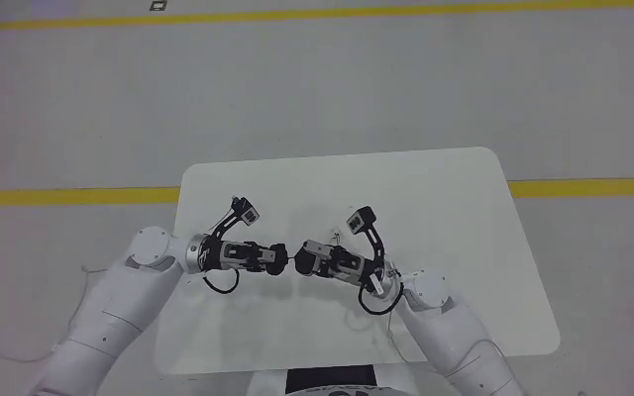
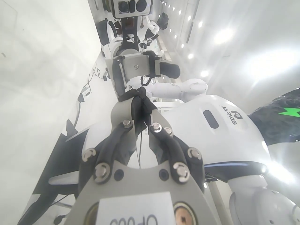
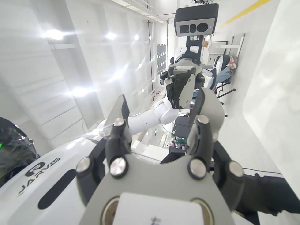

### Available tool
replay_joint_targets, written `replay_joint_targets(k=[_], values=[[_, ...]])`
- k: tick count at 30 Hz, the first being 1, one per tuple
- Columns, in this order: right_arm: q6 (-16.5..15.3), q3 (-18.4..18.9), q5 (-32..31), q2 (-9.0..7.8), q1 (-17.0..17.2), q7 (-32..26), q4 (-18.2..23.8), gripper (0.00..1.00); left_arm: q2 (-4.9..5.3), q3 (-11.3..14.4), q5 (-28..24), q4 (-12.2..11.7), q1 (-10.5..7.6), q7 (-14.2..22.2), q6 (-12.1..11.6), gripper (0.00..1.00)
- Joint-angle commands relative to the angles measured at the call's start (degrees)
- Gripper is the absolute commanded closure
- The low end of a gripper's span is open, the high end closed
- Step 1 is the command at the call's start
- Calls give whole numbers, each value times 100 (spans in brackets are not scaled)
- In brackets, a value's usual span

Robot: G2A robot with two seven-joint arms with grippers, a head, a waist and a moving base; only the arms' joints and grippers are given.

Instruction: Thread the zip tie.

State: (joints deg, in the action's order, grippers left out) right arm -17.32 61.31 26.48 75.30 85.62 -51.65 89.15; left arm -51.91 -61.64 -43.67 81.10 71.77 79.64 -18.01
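Note:
Both arms hover over the white table (image 1: 446,198) with their grippers tip to tip near its middle. My left gripper (image 1: 278,257) (image 2: 140,108) is shut on the zip tie (image 2: 140,148), a thin black strand running back between its black-padded fingers. A short dark piece of the zip tie (image 1: 291,259) bridges the small gap between the two grippers. My right gripper (image 1: 304,262) (image 3: 164,99) faces it with its fingers (image 3: 119,115) spread wide and the free end of the zip tie between them. In the right wrist view the left gripper (image 3: 180,90) is straight ahead, a short way off.
The table surface around the arms is bare white. Its front edge is close to the robot, and grey floor with yellow lines (image 1: 327,14) lies beyond the far edge.

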Motion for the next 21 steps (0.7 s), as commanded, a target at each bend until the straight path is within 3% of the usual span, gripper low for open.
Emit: replay_joint_targets(k=[1, 17, 21], values=[[-9, -40, -4, -2, -19, -13, -27, 75, 0, 0, 0, 0, 0, 0, 0, 100], [-46, -197, 3, -47, -118, -23, -196, 95, 0, 0, 0, 0, 0, 0, 0, 100], [-46, -221, 10, -59, -131, -12, -206, 95, 0, 0, 0, 0, 0, 0, 0, 100]])
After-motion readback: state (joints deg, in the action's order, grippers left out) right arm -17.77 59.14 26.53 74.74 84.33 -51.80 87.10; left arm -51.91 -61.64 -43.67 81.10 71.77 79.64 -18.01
